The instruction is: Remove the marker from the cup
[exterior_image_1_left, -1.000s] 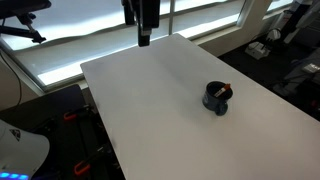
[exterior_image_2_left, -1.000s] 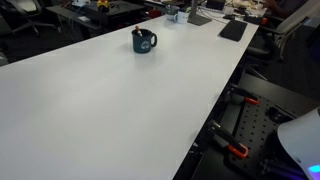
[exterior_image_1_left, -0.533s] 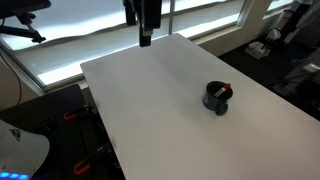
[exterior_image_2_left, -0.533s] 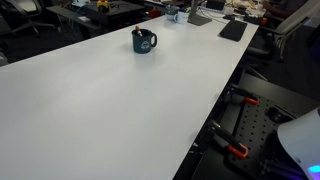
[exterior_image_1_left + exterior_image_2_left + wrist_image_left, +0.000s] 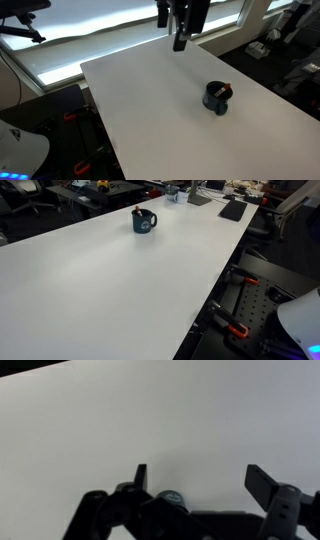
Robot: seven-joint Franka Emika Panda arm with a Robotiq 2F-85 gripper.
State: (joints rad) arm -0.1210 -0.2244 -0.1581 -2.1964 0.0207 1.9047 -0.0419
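Gripper (image 5: 180, 44) spread, empty, above table (image 5: 150, 100) far edge | cup (image 5: 217, 99) near side edge | centre over marker (image 5: 226, 88) (barely showing), pinch high.

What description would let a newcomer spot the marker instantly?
Start at the big white table; the only vessel on it is a squat dark cup. The marker is the thin stick poking above its rim, reddish-orange against dark cup and white tabletop.

Arm (image 5: 182, 12) beyond the top edge; marker (image 5: 225, 88) tiny, mostly inside cup (image 5: 215, 101).
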